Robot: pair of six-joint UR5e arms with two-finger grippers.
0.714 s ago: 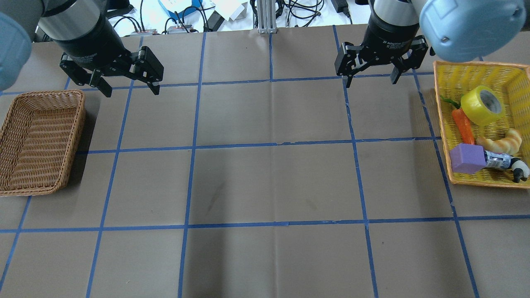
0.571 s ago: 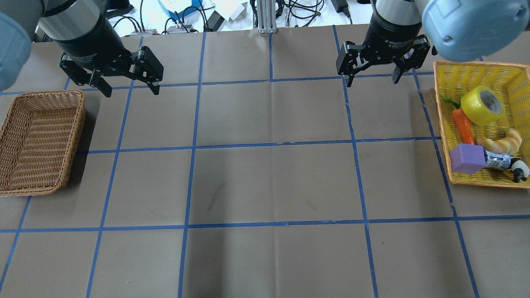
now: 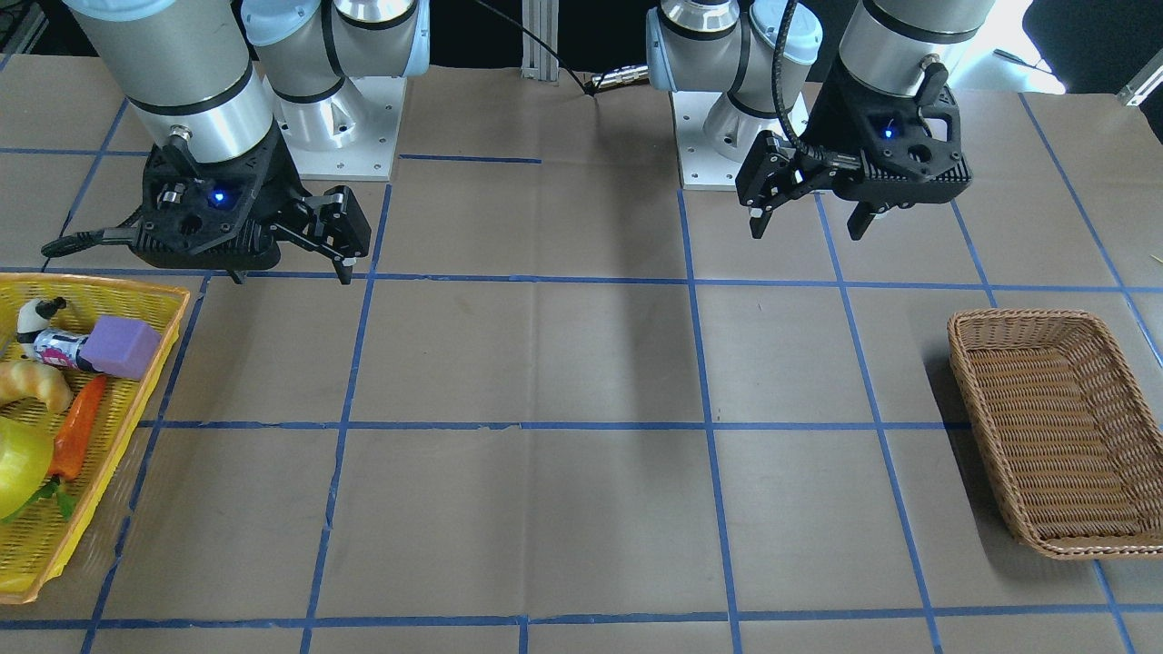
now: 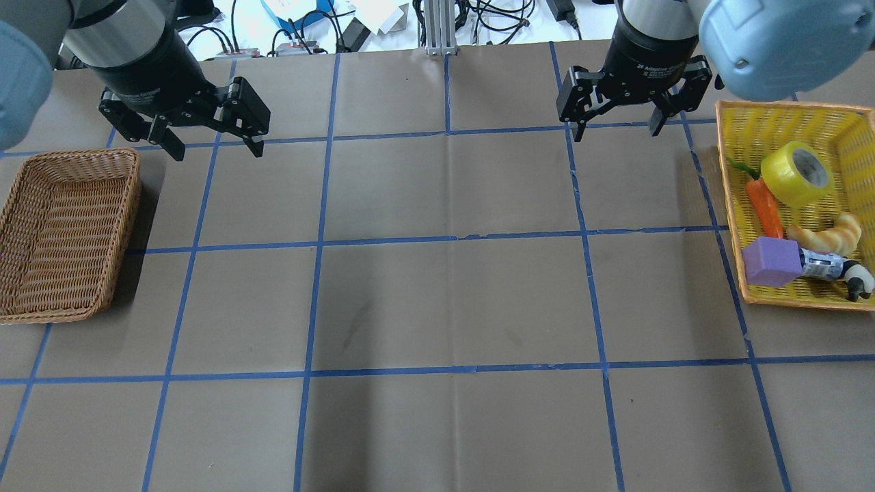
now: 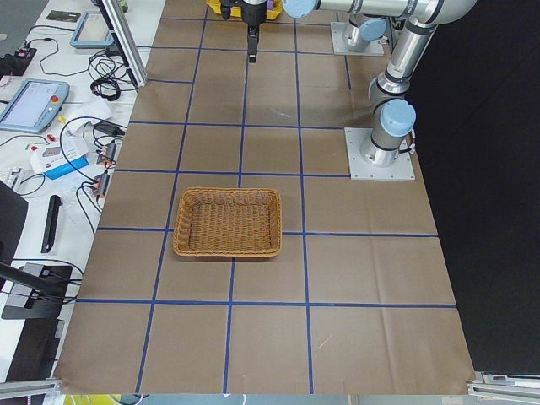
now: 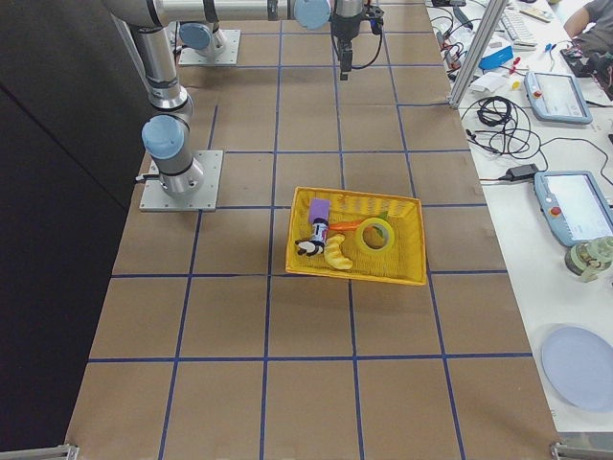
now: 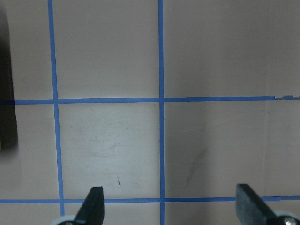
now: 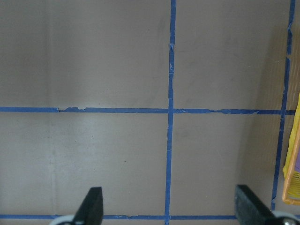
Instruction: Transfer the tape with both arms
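Note:
The yellow tape roll (image 4: 795,173) with a pale core lies in the yellow basket (image 4: 779,106) at the table's right edge. It also shows in the front-facing view (image 3: 18,465) and in the right side view (image 6: 375,233). My right gripper (image 4: 616,134) is open and empty, hovering over the table just left of the basket's far corner, apart from the tape. My left gripper (image 4: 219,152) is open and empty, hovering by the far corner of the brown wicker basket (image 4: 130,205). Both wrist views show open fingertips over bare table (image 7: 169,206) (image 8: 168,206).
The yellow basket also holds an orange carrot (image 4: 764,208), a purple block (image 4: 771,262), a croissant (image 4: 827,236) and a small panda toy (image 4: 854,277). The wicker basket holds nothing. Blue tape lines grid the brown table. Cables and boxes lie beyond the far edge.
My right gripper has shifted slightly to the right, toward the yellow basket. The left gripper and the objects have not moved.

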